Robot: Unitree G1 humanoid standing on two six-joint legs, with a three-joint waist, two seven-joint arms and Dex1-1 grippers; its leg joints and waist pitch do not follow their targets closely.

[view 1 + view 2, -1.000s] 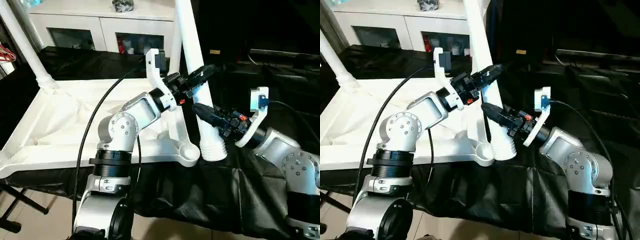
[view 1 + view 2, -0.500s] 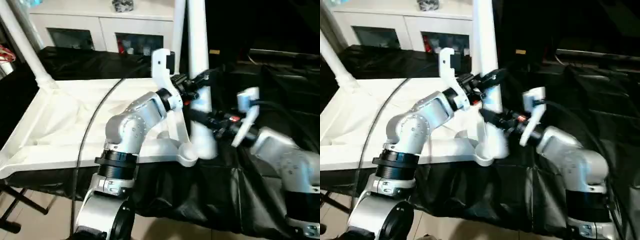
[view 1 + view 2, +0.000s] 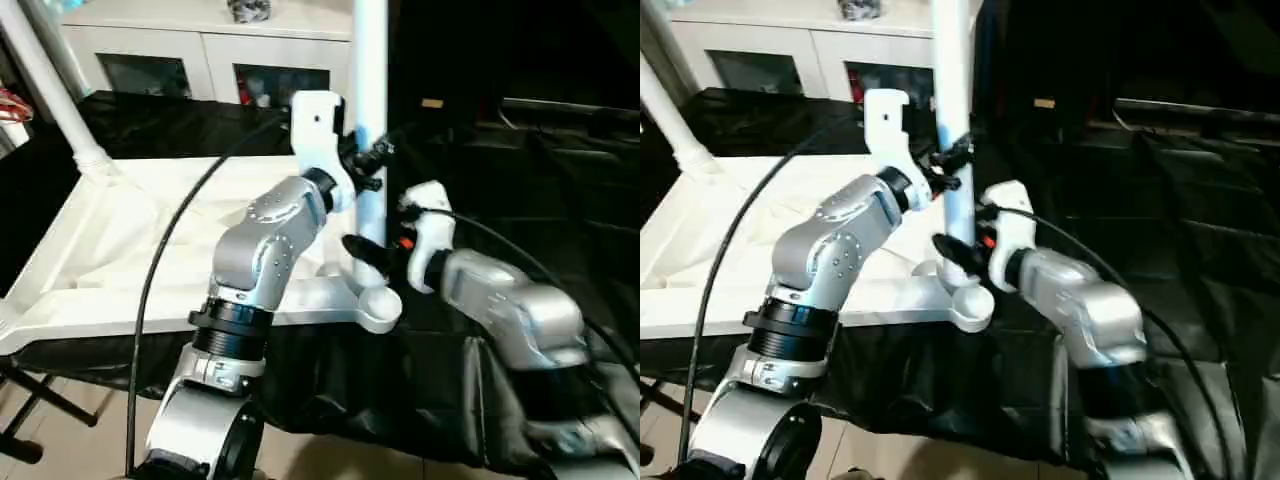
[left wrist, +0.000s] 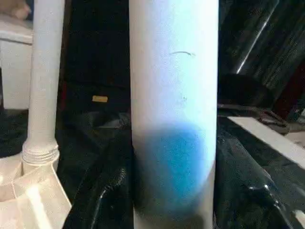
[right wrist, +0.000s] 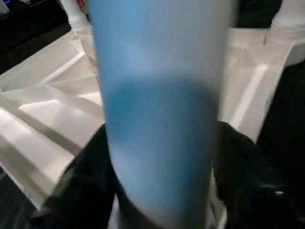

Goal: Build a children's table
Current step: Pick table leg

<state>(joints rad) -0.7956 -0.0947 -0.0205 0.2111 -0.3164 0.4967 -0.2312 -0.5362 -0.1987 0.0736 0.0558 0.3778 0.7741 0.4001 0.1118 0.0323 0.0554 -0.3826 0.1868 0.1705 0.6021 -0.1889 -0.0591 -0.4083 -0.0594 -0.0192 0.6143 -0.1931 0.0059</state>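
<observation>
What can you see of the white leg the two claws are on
The leg is a long, smooth, round white tube that looks like plastic, standing nearly upright and running out of the picture's top. The left claw grips it partway up and the right claw lower down. Its bottom end shows just below the right claw, above the tabletop's near corner socket.

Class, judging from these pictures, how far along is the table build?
Done: two long tapered white legs stand in the far left and far right corner sockets of the upturned white plastic tabletop. In hand: both grippers hold another white leg upright near the empty near socket. Left: seating it and any remaining legs.
</observation>
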